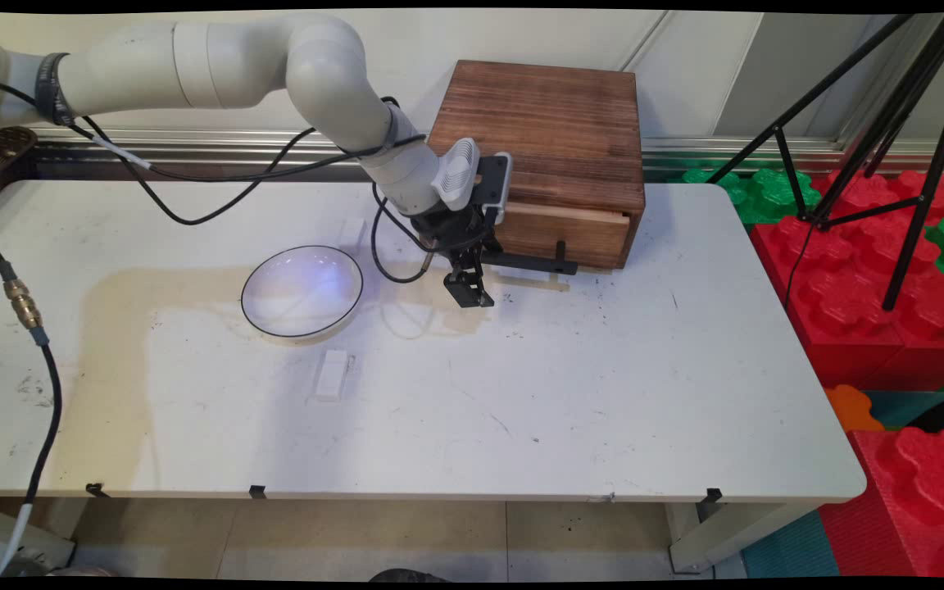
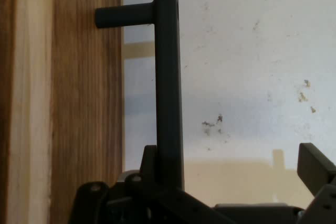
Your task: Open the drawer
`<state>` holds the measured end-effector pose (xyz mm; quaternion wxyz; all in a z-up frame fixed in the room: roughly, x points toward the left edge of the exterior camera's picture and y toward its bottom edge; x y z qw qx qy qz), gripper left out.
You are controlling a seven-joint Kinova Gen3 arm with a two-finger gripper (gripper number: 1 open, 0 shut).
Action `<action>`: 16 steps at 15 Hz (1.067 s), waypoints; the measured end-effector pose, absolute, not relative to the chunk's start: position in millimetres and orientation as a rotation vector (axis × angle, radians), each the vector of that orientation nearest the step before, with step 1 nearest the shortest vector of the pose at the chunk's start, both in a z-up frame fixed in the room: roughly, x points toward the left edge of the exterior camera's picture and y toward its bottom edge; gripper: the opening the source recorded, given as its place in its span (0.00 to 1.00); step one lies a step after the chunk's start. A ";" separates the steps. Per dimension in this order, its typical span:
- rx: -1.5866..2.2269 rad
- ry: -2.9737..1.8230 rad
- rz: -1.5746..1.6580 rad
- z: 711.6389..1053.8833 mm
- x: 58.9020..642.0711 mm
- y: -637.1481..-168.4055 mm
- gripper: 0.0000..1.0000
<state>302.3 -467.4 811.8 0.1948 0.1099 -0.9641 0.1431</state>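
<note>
A dark wooden box (image 1: 537,115) stands at the back of the white table (image 1: 521,393). Its light wooden drawer front (image 1: 570,233) carries a black bar handle (image 1: 529,262). My gripper (image 1: 469,292) hangs at the left end of that handle, pointing down at the table. In the hand view the handle (image 2: 168,77) runs from the top edge down to the left finger (image 2: 149,157) and lies against it. The right finger (image 2: 315,163) stands far off, so the gripper (image 2: 231,160) is open and holds nothing. The drawer front (image 2: 79,103) fills the left side.
A white bowl with a dark rim (image 1: 301,291) sits left of the gripper. A small white block (image 1: 331,374) lies in front of the bowl, another (image 1: 351,232) behind it. A black tripod (image 1: 914,123) and red and green foam blocks (image 1: 873,270) stand beyond the table's right edge.
</note>
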 end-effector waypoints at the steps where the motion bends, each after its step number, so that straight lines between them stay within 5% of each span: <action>1: 0.306 -2.702 0.399 810.8 301.2 -467.2 1.00; 16: 0.242 -2.698 0.342 799.5 282.1 -435.4 1.00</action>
